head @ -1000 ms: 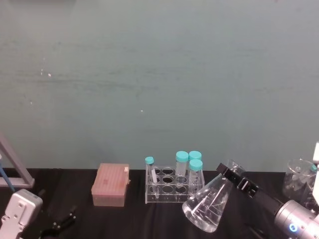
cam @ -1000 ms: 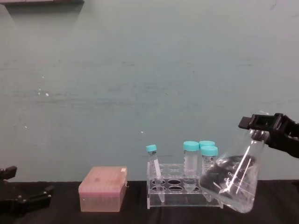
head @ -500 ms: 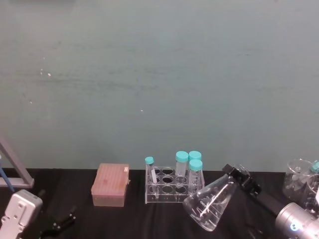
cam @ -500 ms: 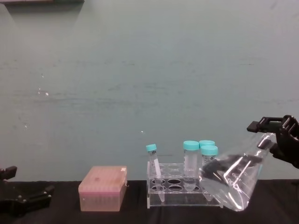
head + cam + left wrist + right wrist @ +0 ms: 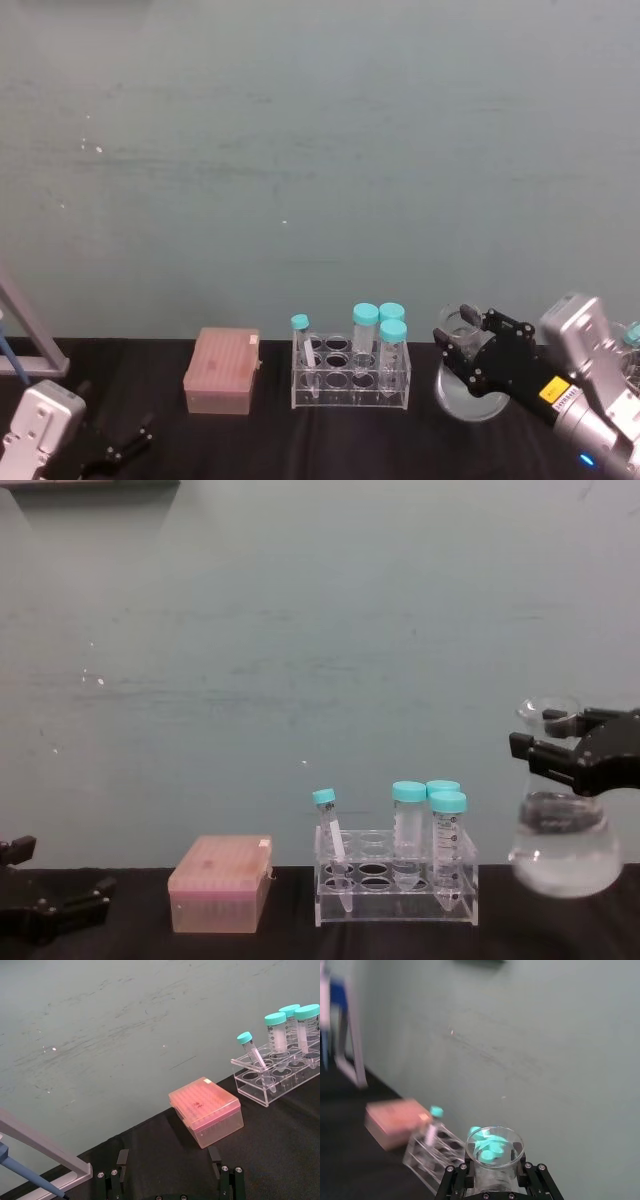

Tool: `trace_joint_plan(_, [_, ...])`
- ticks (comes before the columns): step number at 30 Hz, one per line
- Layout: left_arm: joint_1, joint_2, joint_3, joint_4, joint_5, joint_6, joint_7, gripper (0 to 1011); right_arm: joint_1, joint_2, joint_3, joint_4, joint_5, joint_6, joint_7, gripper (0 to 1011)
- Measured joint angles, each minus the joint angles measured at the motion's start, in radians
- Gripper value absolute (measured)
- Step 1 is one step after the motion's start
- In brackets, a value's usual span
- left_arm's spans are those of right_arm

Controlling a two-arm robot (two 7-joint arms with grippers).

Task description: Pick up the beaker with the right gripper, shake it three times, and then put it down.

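Observation:
The beaker point(image 5: 563, 852), a clear conical flask with a little liquid in its base, stands upright to the right of the tube rack point(image 5: 397, 890). My right gripper point(image 5: 562, 752) is shut on its neck just under the flared rim. The base seems to hang slightly above the black table. In the head view the beaker point(image 5: 468, 388) sits under the right gripper point(image 5: 478, 347). From the right wrist I look down into the beaker's rim point(image 5: 495, 1146), held by the right gripper point(image 5: 495, 1172). My left gripper point(image 5: 170, 1180) rests open and low at the table's left.
A pink tip box point(image 5: 220, 883) lies left of the rack, which holds teal-capped tubes point(image 5: 447, 845). Another glass vessel point(image 5: 628, 352) stands at the far right edge. A pipette stand point(image 5: 45, 1152) is at the far left. The teal wall rises right behind.
The beaker swung from a steep tilt, base toward the rack, back to upright. The right gripper turned with it and stayed at nearly the same place. The left arm stayed still.

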Motion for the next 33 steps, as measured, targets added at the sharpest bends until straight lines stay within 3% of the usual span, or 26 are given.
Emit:
trace_joint_plan(1, [0.000, 0.000, 0.000, 0.000, 0.000, 0.000, 0.000, 1000, 0.012, 0.018, -0.023, 0.005, -0.088, -0.040, -0.024, 453])
trace_joint_plan(2, [0.000, 0.000, 0.000, 0.000, 0.000, 0.000, 0.000, 1000, 0.012, 0.018, -0.023, 0.005, -0.088, -0.040, -0.024, 453])
trace_joint_plan(3, [0.000, 0.000, 0.000, 0.000, 0.000, 0.000, 0.000, 1000, 0.023, 0.034, -0.043, 0.012, -0.178, -0.073, -0.060, 453])
trace_joint_plan(5, [0.000, 0.000, 0.000, 0.000, 0.000, 0.000, 0.000, 1000, 0.031, 0.046, -0.060, 0.020, -0.258, -0.101, -0.093, 453])
trace_joint_plan(6, [0.000, 0.000, 0.000, 0.000, 0.000, 0.000, 0.000, 1000, 0.039, 0.059, -0.076, 0.028, -0.339, -0.126, -0.130, 453])
trace_joint_plan(9, [0.000, 0.000, 0.000, 0.000, 0.000, 0.000, 0.000, 1000, 0.051, 0.076, -0.099, 0.041, -0.463, -0.153, -0.187, 453])
trace_joint_plan(15, [0.000, 0.000, 0.000, 0.000, 0.000, 0.000, 0.000, 1000, 0.060, 0.092, -0.121, 0.052, -0.618, -0.173, -0.262, 453])
trace_joint_plan(22, [0.000, 0.000, 0.000, 0.000, 0.000, 0.000, 0.000, 1000, 0.059, 0.090, -0.119, 0.053, -0.660, -0.174, -0.271, 453])
trace_joint_plan(26, [0.000, 0.000, 0.000, 0.000, 0.000, 0.000, 0.000, 1000, 0.050, 0.082, -0.108, 0.046, -0.649, -0.174, -0.253, 453])
trace_joint_plan(27, [0.000, 0.000, 0.000, 0.000, 0.000, 0.000, 0.000, 1000, 0.047, 0.079, -0.103, 0.044, -0.633, -0.174, -0.243, 453])
trace_joint_plan(30, [0.000, 0.000, 0.000, 0.000, 0.000, 0.000, 0.000, 1000, 0.027, 0.057, -0.071, 0.027, -0.520, -0.151, -0.167, 453])
trace_joint_plan(31, [0.000, 0.000, 0.000, 0.000, 0.000, 0.000, 0.000, 1000, 0.016, 0.042, -0.051, 0.016, -0.452, -0.131, -0.125, 453])
trace_joint_plan(33, [0.000, 0.000, 0.000, 0.000, 0.000, 0.000, 0.000, 1000, 0.005, 0.028, -0.031, 0.006, -0.379, -0.105, -0.080, 453])
